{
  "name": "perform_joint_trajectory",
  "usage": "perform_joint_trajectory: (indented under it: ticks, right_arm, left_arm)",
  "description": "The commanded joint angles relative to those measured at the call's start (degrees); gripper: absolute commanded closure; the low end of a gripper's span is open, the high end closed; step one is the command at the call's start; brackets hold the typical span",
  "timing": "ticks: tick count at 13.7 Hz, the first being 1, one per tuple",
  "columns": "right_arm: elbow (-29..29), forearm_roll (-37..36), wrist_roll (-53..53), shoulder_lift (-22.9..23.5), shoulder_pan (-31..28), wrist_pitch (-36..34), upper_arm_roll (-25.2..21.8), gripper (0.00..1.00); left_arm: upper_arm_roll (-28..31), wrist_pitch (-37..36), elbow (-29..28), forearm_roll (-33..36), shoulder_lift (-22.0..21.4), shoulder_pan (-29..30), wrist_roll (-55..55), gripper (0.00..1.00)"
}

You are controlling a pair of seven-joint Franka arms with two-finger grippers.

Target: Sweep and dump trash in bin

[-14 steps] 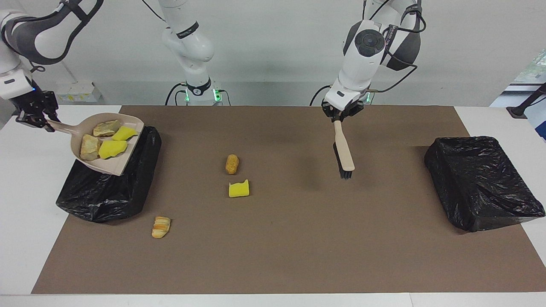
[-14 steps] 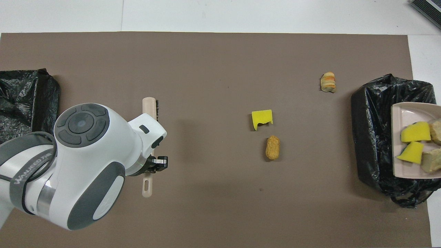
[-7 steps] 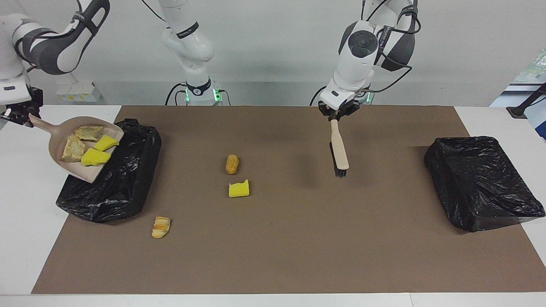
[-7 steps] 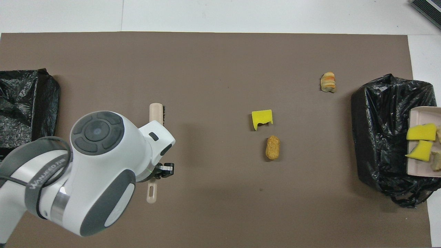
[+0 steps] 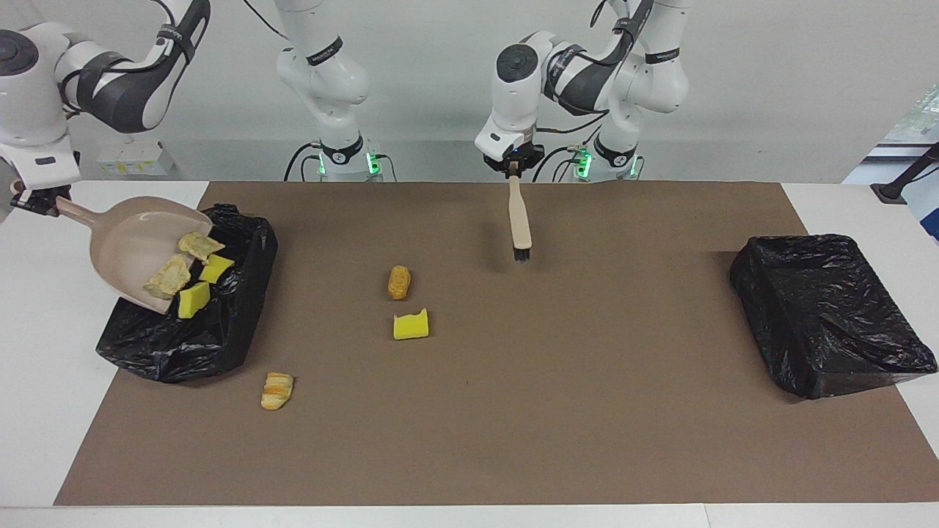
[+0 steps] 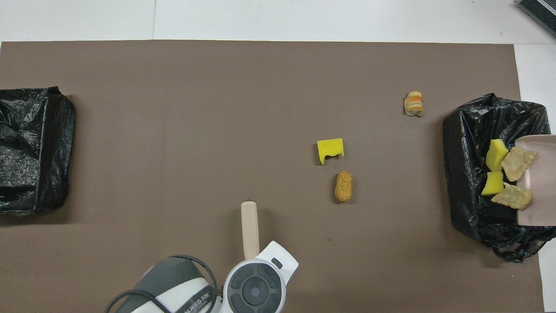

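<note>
My right gripper point(image 5: 37, 202) is shut on the handle of the beige dustpan point(image 5: 128, 238), which is tilted steeply over the open black bin point(image 5: 191, 330). Two yellow sponge chunks point(image 5: 194, 299) and two beige lumps point(image 5: 167, 277) of trash are sliding off its lip; they also show in the overhead view point(image 6: 495, 154). My left gripper point(image 5: 513, 170) is shut on the brush point(image 5: 520, 220), which hangs bristles down over the mat near the robots. On the mat lie a golden-brown piece point(image 5: 399, 282), a yellow sponge point(image 5: 411, 325) and a striped bread piece point(image 5: 277, 390).
A second black bin point(image 5: 829, 315) stands at the left arm's end of the brown mat point(image 5: 587, 411). In the overhead view the left arm's wrist covers its gripper, and only the brush handle point(image 6: 249, 228) shows.
My right gripper has tipped the dustpan further, and the trash has slid to its lip over the bin. My left gripper has carried the brush toward the robots and toward the table's middle.
</note>
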Motion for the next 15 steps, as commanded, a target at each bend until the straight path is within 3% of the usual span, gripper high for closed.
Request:
perform_joint_trajectory:
  ticks: [1,5,10,13,14,15]
  right_arm:
    - [1.08,-1.43,-0.34,-3.19,-0.08,-3.64,0.97,1.0]
    - [1.95,-1.35,-3.68,-4.43,-0.25,-5.05,0.97,1.0]
    - [2.13,6.02,-2.72,-4.43,-0.08,-5.67,1.23,1.0]
    - [1.52,7.27,1.57,-4.43,3.43,-5.58,2.03,1.0]
    - [1.26,7.27,3.5,-4.43,5.01,-5.67,2.03,1.0]
    - [0.9,7.44,5.35,-4.51,6.5,-5.76,2.03,1.0]
  left_arm:
    - [1.14,5.87,-4.17,-2.85,-2.09,-6.36,-5.49,1.0]
    - [1.14,13.18,-8.21,-3.21,-1.03,-13.93,-8.67,1.0]
    - [1.05,15.38,-11.29,-3.3,-0.77,-15.78,-10.69,1.0]
    - [1.14,16.62,-12.18,-3.3,-0.77,-15.96,-10.34,0.99]
    - [1.14,16.62,-12.18,-3.3,-0.77,-15.88,-10.08,0.86]
    - [1.14,16.44,-12.18,-3.3,-0.51,-15.7,-9.91,0.66]
